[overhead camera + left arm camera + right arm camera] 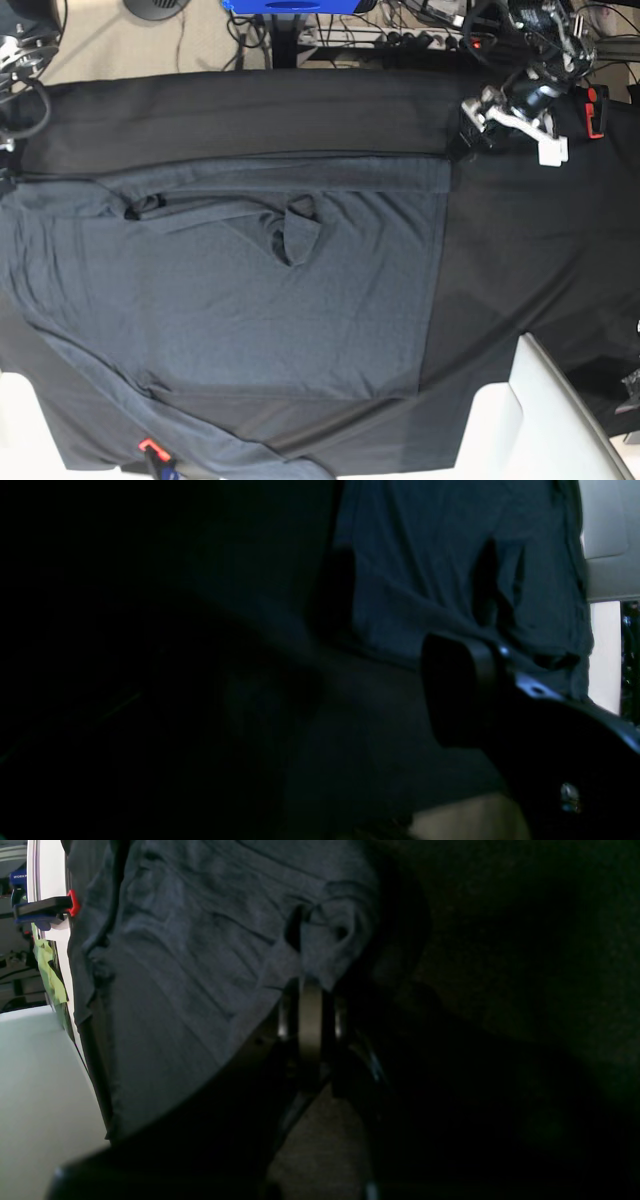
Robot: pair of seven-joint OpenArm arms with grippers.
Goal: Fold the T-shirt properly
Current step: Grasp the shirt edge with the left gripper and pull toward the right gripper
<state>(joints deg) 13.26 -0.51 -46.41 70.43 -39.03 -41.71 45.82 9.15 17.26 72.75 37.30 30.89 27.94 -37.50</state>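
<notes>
Note the dark worktop (540,260), bearing the T-shirt (250,310) over much of its middle and towards the right arm's side. Note a broad slate-grey panel of the T-shirt lying mostly flat, with a long strip trailing towards the lower edge of the base view, apparently a sleeve. See folded or doubled cloth along the edge nearest the arms, creased and uneven, with a loose flap turned over near mid-panel.

Judge as early to middle stage. Count as done, by appearance, only a partial turn-in at the arms' edge. Count as left: tucking in the trailing strip, halving the broad panel, squaring the edges and smoothing the creases. Cannot pass as properly folded. Cannot tell from these views whether to class the mid-panel flap as the other sleeve.

Find the left pincer (310,670) standing wide, holding nothing, just beside the corner of the T-shirt. Find the right pincer (315,995) narrow, closed on a bunched edge of the T-shirt at the opposite end.

Record lastly a small red-and-black clamp (155,452) at the far edge, near the trailing strip. Advise care there: could snag, in judgement, on drawing the strip inward.
</notes>
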